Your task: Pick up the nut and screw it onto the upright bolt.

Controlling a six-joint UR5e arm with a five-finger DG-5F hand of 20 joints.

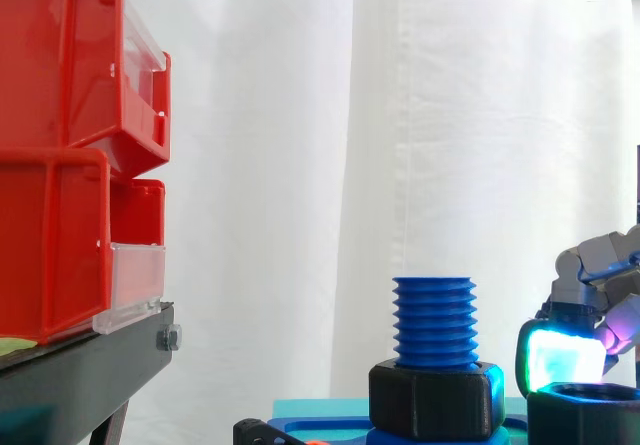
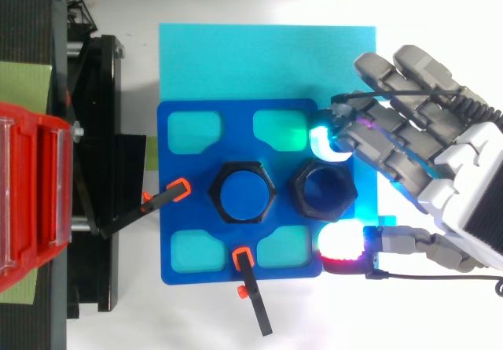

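Bright, even light, white curtain (image 1: 300, 165) nearly washed out, soft fold shadows; fingertips (image 2: 340, 242) flare white

Side camera low and close, looking level toward the white curtain (image 1: 480, 115), red bins (image 1: 60, 165) at left, top camera straight overhead at near range, both taking in the upright bolt (image 1: 433, 320), nut (image 2: 323, 191), hand (image 2: 416, 141) and bins' edge.

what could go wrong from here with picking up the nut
1. The nut lies close beside the bolt. As the hand closes, a pad could shove the nut against the bolt instead of gripping it.
2. Only the pads flank the nut, so it may slip or tilt when lifted.
3. If set down tilted, it could jam on the bolt's coarse threads.
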